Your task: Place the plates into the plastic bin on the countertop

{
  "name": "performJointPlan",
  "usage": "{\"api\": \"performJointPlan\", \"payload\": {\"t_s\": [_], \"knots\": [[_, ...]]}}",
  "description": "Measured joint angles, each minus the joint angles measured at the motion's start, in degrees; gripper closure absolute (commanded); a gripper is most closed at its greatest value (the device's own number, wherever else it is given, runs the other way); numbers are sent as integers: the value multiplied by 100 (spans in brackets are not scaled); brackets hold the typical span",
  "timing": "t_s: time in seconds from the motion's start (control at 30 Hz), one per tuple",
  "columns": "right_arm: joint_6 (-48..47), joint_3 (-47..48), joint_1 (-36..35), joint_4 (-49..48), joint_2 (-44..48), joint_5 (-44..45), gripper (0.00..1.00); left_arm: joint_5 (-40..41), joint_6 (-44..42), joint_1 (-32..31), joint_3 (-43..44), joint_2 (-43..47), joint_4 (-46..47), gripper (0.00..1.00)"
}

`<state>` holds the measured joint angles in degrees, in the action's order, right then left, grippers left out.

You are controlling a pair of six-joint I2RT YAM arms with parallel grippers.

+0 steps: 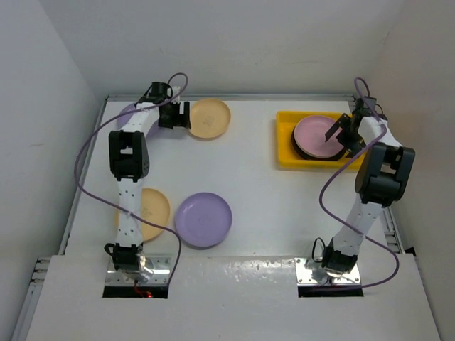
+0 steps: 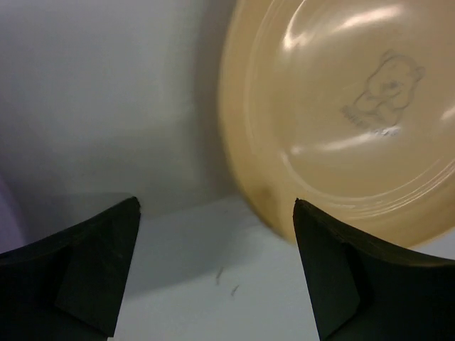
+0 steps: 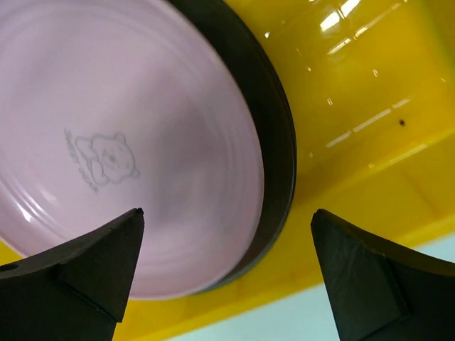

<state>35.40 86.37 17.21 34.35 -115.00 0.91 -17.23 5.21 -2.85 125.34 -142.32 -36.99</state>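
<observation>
Wide open, the left claw (image 1: 175,114) and the right claw (image 1: 343,137) each hold nothing between their fingers. Largest in the top view is the white bench (image 1: 263,199), which fills the middle of the frame inside white walls (image 1: 234,42). On it, at the upper right close to the back wall, lies the yellow plastic bin (image 1: 285,145). Inside the bin rests a pink plate (image 1: 313,131), stacked on a dark-rimmed plate (image 3: 279,149) whose edge shows around it; how many lie under the pink one cannot be told. The right claw hangs over the right side of this stack. In the right wrist view its two dark fingers (image 3: 78,273) frame the pink rim, the dark rim and a bare strip of the bin's yellow floor, and a printed bear shows on the pink face. At the upper middle of the top view a pale yellow-orange plate (image 1: 211,118) lies flat on the bench, with the left claw just beside its left rim. The left wrist view shows that rim close by one finger, though whether they touch cannot be told. Half hidden under the left arm at the upper left is a lavender plate (image 1: 126,114). At the lower left lie a second yellow-orange plate (image 1: 153,213), partly covered by the arm, and just beside it to the right a second lavender plate (image 1: 204,219), both outside the bin.
</observation>
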Motion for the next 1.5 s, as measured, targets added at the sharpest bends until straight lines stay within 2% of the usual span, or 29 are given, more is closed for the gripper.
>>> {"api": "performJointPlan", "payload": {"t_s": [0.07, 0.1, 0.2, 0.23, 0.3, 0.33, 0.4, 0.5, 0.6, 0.67, 0.7, 0.73, 0.8, 0.87, 0.93, 1.0, 1.2, 1.37, 1.43, 1.5], "knots": [[-140, -50, -120, 122, 144, 262, 2, 59, 133, -61, 118, -120, 236, 16], [-219, -59, -184, 210, 267, 393, 2, 72, 214, -109, 190, -168, 374, 24], [-415, -61, -417, 267, 699, 815, 2, 74, 411, -216, 385, -378, 713, 38], [-516, -59, -544, 262, 887, 986, 2, 70, 466, -243, 437, -476, 796, 50], [-693, -4, -813, 267, 1163, 1287, 3, 42, 575, -273, 560, -584, 957, 64], [-780, 83, -981, 278, 1246, 1464, 4, 37, 592, -286, 568, -619, 992, 79], [-929, 306, -1287, 236, 1300, 1725, 6, -74, 605, -284, 566, -678, 1088, 100], [-1226, 538, -1801, 61, 1298, 1871, 10, -387, 603, -282, 553, -682, 1143, 100], [-1698, 754, -2308, -138, 1220, 1502, 15, -811, 459, -269, 428, -612, 1108, 100], [-2024, 1191, -2658, -216, 920, 911, 29, -1051, 247, -269, 297, -444, 911, 100], [-2103, 1449, -2828, -254, 730, 634, 41, -1137, 111, -269, 216, -306, 796, 100], [-2168, 1679, -2970, -310, 525, 389, 46, -1196, -22, -269, 144, -140, 673, 100], [-2170, 1978, -3248, -560, 164, -105, 47, -1261, -254, -295, 118, 214, 393, 100], [-2006, 2024, -3493, -817, -111, -507, 33, -1298, -457, -306, 195, 592, 157, 100], [-1751, 2024, -3652, -1025, -382, -820, 29, -1342, -564, -313, 269, 914, -11, 100], [-1412, 2013, -3685, -1228, -632, -1047, 29, -1349, -684, -323, 275, 1215, -168, 100], [-509, 1497, -3517, -2004, -800, -1556, 38, -1401, -881, -435, 258, 1429, -629, 100], [-33, 1187, -3471, -2553, -815, -1917, 51, -1545, -874, -509, 186, 1427, -892, 100], [144, 1078, -3488, -2704, -852, -2094, 51, -1591, -861, -522, 186, 1427, -929, 100], [289, 1043, -3499, -2822, -940, -2282, 56, -1626, -841, -529, 186, 1427, -931, 100]]}}
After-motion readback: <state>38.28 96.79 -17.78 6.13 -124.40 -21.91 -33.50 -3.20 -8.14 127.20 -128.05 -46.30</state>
